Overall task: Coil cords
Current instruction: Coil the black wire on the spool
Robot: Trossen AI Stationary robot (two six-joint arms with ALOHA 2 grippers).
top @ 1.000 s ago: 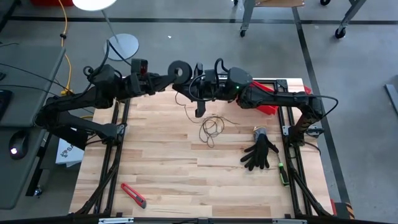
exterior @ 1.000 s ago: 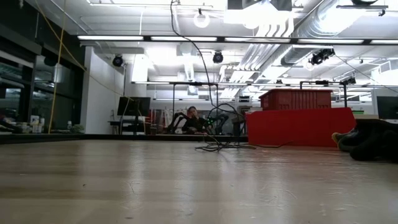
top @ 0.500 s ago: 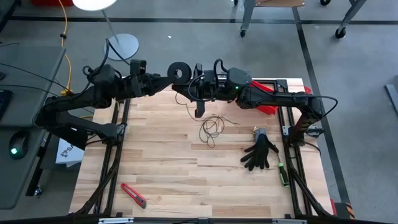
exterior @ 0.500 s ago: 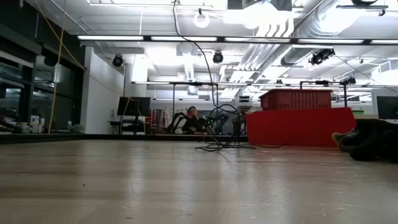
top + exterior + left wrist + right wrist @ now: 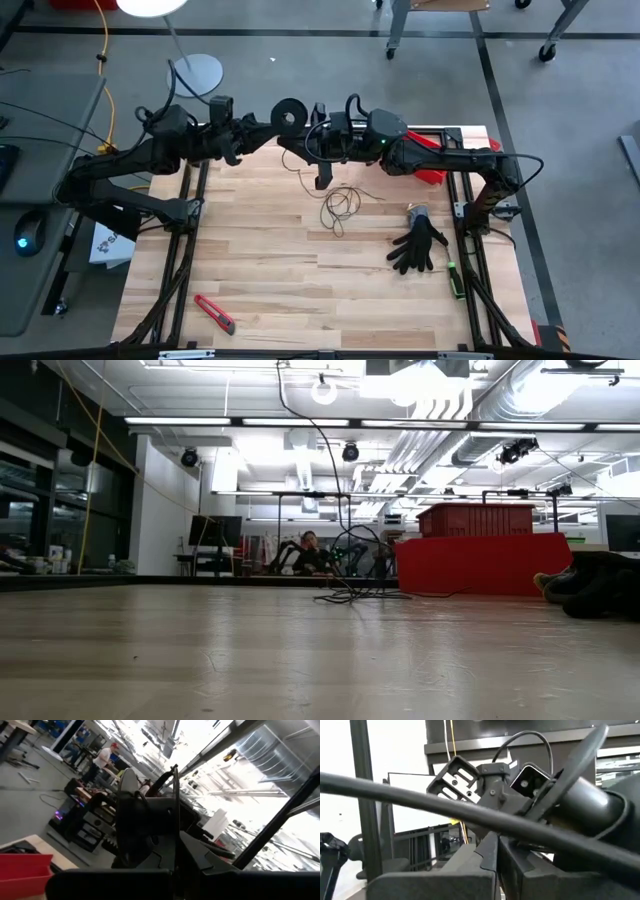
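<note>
1. Two arms are meeting over the far edge of the table [image 5: 250,300] in the high view. The left claw [image 5: 268,124] is pinching shut on the black spool [image 5: 290,113]. The right claw [image 5: 321,180], just beside it, is pointing sideways, closed, and seemingly pinching the cord [image 5: 340,205]. Most of the cord is lying in loose loops on the wood just below the right claw. A black glove [image 5: 417,248] and a red knife [image 5: 214,313] are lying well apart from both claws.

2. Looking level across the table, the low view is showing the tangle of cord [image 5: 350,596] resting on the wood, with one strand rising up out of frame. Neither claw is showing here.

3. Closed fingers [image 5: 150,882] are filling the left wrist view, with the other arm close ahead.

4. Shut fingers [image 5: 485,865] are filling the right wrist view; the cord is not clearly showing.

5. Judging by the slack, the coiling is looking barely begun; nearly all the cord is waiting to be wound onto the spool.
</note>
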